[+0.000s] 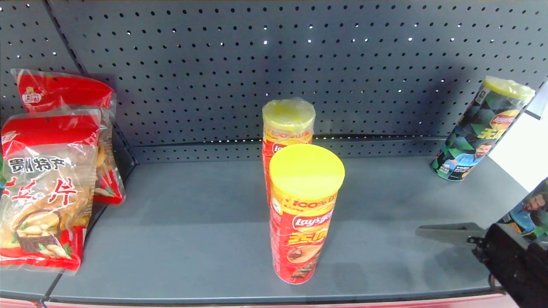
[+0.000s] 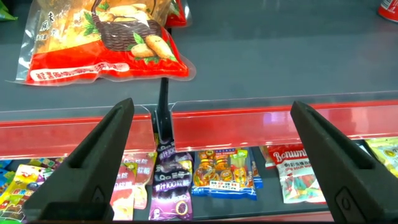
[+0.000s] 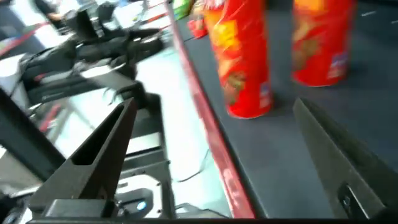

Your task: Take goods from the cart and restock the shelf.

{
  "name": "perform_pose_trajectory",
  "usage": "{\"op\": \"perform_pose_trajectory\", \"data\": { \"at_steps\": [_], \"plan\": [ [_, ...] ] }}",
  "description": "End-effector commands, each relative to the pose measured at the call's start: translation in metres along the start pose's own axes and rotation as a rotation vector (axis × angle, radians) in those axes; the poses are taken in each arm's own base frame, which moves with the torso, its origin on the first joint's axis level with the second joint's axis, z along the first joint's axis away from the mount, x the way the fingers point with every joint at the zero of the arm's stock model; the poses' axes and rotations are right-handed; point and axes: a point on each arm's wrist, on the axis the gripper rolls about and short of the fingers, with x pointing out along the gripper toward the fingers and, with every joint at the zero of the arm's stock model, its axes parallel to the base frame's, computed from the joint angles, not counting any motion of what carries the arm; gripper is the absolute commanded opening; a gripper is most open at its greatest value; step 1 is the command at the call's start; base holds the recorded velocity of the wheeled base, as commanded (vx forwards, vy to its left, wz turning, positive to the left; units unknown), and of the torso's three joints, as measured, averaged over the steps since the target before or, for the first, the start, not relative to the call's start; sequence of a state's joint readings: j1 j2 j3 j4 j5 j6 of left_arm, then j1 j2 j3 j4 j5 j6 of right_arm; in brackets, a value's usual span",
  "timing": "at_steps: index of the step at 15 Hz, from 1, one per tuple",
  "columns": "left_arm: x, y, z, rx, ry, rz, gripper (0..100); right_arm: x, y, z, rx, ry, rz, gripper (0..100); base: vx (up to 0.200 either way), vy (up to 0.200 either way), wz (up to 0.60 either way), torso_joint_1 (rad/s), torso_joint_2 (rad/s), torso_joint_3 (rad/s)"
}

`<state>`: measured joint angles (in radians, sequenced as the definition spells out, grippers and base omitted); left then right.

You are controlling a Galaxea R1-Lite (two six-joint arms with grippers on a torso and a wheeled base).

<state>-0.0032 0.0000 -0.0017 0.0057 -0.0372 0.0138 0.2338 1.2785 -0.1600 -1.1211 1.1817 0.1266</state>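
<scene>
Two red chip cans with yellow lids stand upright mid-shelf, the front one [image 1: 304,214] close before the back one [image 1: 287,124]. A dark green can [image 1: 479,132] leans at the back right. A second dark can [image 1: 528,211] shows partly at the right edge, just behind my right arm. One finger [image 1: 449,233] of my right gripper lies low over the shelf's front right. My right gripper [image 3: 214,106] is open and holds nothing, with the red cans [image 3: 242,62] beyond it. My left gripper [image 2: 212,106] is open, held before the shelf's red front edge [image 2: 249,121].
Red bags of potato chips [image 1: 43,188] stand at the shelf's left end, one seen in the left wrist view [image 2: 106,37]. The grey shelf board [image 1: 192,222] has bare room left and right of the red cans. Candy packets [image 2: 224,174] fill the lower shelf. A perforated panel [image 1: 257,64] backs the shelf.
</scene>
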Motion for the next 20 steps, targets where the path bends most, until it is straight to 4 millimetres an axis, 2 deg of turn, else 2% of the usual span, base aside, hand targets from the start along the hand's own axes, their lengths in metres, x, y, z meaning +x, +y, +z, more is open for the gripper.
{"op": "perform_pose_trajectory", "data": {
  "at_steps": [1,3,4,5,6,8,12,16,20],
  "plan": [
    [0.0,0.0,0.0,0.0,0.002,-0.001,100,0.022,-0.013,-0.031,0.141,0.079,0.104,100,0.0,0.0,0.0,0.0,0.0,0.0],
    [0.0,0.0,0.0,0.0,0.002,0.001,100,0.027,-0.016,-0.036,0.16,0.089,0.118,100,0.0,0.0,0.0,0.0,0.0,0.0],
    [0.0,0.0,0.0,0.0,0.002,-0.001,100,0.033,-0.034,-0.044,0.188,0.097,0.103,100,0.0,0.0,0.0,0.0,0.0,0.0],
    [0.0,0.0,0.0,0.0,0.002,0.001,100,0.033,-0.037,-0.044,0.185,0.094,0.096,100,0.0,0.0,0.0,0.0,0.0,0.0],
    [0.0,0.0,0.0,0.0,0.002,0.001,100,0.037,-0.042,-0.038,0.157,0.081,0.101,100,0.0,0.0,0.0,0.0,0.0,0.0],
    [0.0,0.0,0.0,0.0,0.002,-0.001,100,0.062,-0.056,-0.02,0.092,0.056,0.166,100,0.0,0.0,0.0,0.0,0.0,0.0],
    [0.0,0.0,0.0,0.0,0.002,0.001,100,0.086,-0.059,0.009,-0.007,0.001,0.217,100,0.0,0.0,0.0,0.0,0.0,0.0],
    [0.0,0.0,0.0,0.0,0.002,0.001,100,0.102,-0.055,0.017,-0.008,-0.029,0.176,100,0.0,0.0,0.0,0.0,0.0,0.0],
    [0.0,0.0,0.0,0.0,0.002,0.001,100,0.104,-0.051,0.017,-0.002,-0.028,0.184,100,0.0,0.0,0.0,0.0,0.0,0.0]
  ]
}}
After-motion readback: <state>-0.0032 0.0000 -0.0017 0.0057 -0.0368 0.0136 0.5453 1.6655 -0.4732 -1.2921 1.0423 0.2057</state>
